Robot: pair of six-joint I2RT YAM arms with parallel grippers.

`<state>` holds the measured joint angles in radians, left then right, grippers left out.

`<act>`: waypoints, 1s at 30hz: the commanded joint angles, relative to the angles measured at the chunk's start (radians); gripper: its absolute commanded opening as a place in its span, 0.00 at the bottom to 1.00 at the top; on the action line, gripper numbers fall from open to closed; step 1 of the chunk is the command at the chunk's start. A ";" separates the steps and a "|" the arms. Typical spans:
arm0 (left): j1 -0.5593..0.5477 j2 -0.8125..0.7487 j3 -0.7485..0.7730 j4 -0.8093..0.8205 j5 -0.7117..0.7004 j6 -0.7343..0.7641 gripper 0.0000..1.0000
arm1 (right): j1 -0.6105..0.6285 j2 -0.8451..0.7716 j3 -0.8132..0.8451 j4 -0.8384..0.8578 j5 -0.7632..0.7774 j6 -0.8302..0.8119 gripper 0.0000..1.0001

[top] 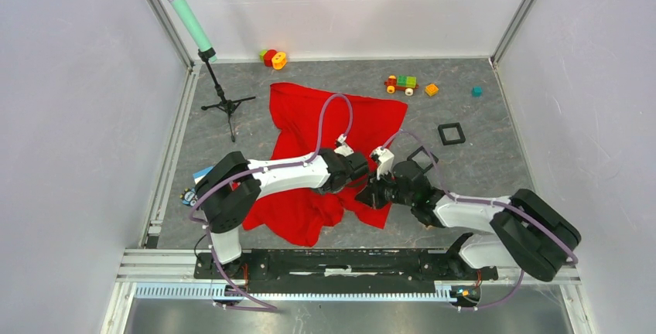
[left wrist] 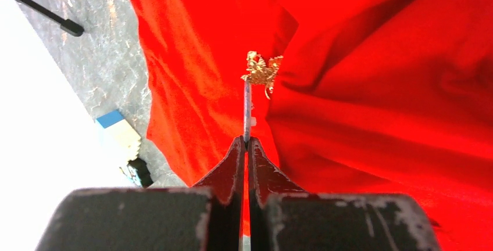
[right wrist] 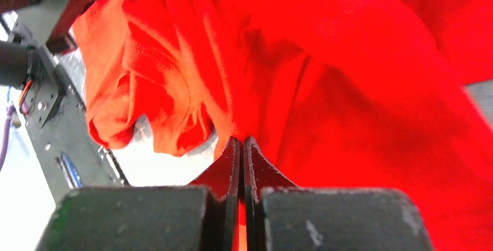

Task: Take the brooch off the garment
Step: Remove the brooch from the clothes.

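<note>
Now, mid-extraction, the left gripper pinches the pin of the brooch, which sits at its 12 o'clock on the garment, while the right gripper is clamped on a fold; next, the 2 must pull apart.

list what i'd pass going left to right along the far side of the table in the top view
green tube on a black tripod stand → red and orange ring toys → toy train → orange block → teal block
</note>
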<state>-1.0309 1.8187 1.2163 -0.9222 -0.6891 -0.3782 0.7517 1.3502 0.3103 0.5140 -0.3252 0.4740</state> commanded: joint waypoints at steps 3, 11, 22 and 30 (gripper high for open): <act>-0.004 -0.014 0.017 -0.055 -0.074 -0.063 0.02 | -0.083 -0.163 -0.003 -0.128 0.183 -0.026 0.00; 0.042 -0.200 -0.032 0.014 -0.011 -0.072 0.02 | -0.101 -0.175 0.008 -0.147 0.038 -0.089 0.25; 0.335 -0.674 -0.325 0.471 0.859 -0.019 0.02 | -0.108 -0.296 0.094 -0.203 -0.005 -0.113 0.76; 0.354 -0.746 -0.409 0.746 1.277 -0.075 0.02 | -0.109 -0.385 0.142 -0.120 -0.137 -0.037 0.73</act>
<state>-0.6800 1.0939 0.8242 -0.3862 0.2970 -0.4145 0.6456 1.0023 0.3969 0.3187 -0.3676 0.4015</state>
